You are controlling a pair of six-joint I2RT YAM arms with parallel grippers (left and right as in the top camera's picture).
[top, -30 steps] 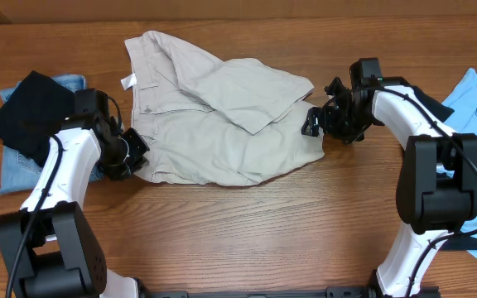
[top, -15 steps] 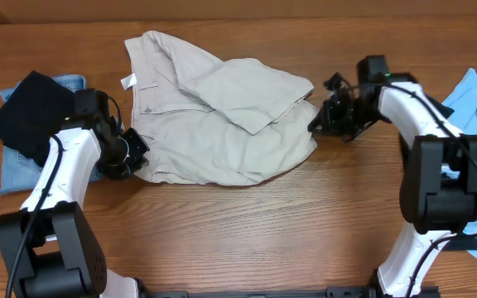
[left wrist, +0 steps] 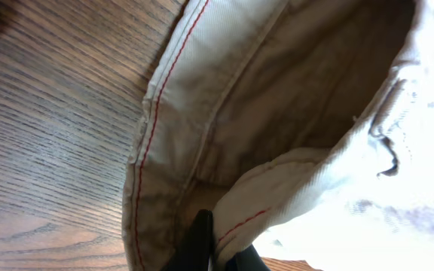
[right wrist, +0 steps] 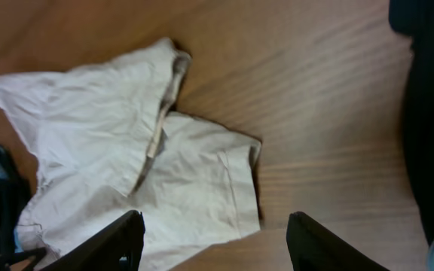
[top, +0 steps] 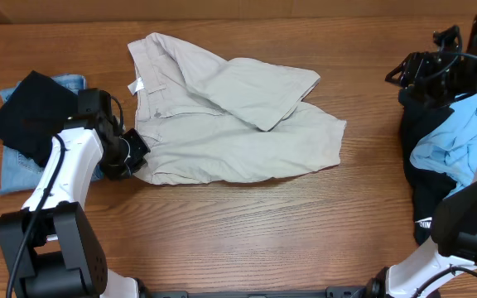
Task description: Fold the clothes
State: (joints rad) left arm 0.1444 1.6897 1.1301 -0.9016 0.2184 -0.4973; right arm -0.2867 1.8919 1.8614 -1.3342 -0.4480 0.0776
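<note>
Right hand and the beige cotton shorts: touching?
Apart. The overhead view shows a wide stretch of bare wooden table between the right hand and the nearest edge of the beige cotton shorts.

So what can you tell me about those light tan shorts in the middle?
The shorts are pale beige woven cloth, wrinkled, spread on the wooden table near its middle. One leg is folded across the other. A small white tag sticks out by the waistband, and the left wrist view shows red stitching along an inner seam. The left gripper pinches their lower left edge; nothing else touches them.
</note>
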